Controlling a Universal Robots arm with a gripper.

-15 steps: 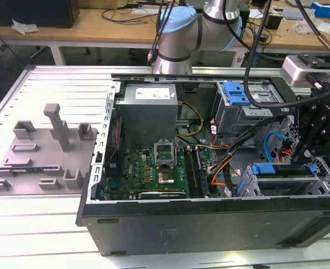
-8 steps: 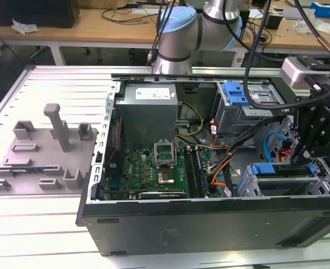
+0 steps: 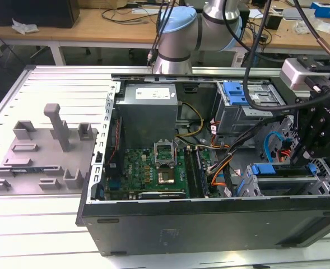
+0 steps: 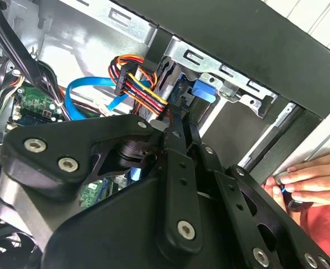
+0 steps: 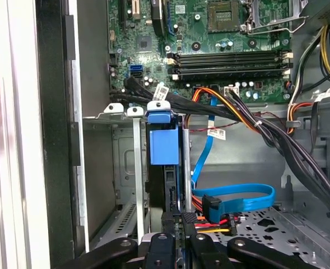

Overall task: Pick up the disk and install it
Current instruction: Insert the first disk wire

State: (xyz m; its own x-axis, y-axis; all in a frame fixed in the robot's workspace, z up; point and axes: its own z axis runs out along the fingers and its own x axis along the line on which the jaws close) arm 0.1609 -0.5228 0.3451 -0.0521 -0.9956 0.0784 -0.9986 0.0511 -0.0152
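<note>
The disk [image 5: 163, 147] stands edge-on in a slot of the metal drive cage [image 5: 135, 168], its bright blue rail tab facing me. My gripper [image 5: 179, 219] is at the disk's near end, and its black fingers [image 5: 167, 224] sit close together on either side of the disk's edge. In the second wrist view the gripper [image 4: 182, 128] reaches toward the blue tab [image 4: 205, 91] in the cage. In the exterior view the gripper [image 3: 316, 147] hangs over the cage at the case's right end, beside the blue-railed disk [image 3: 272, 170].
The computer case [image 3: 209, 221] lies open, with the motherboard [image 3: 153, 168] inside. Cable bundles [image 5: 249, 120] and a blue flat cable [image 5: 237, 196] run beside the cage. A person's hands are beside the case. A grey fixture plate [image 3: 38, 151] sits at the exterior view's left.
</note>
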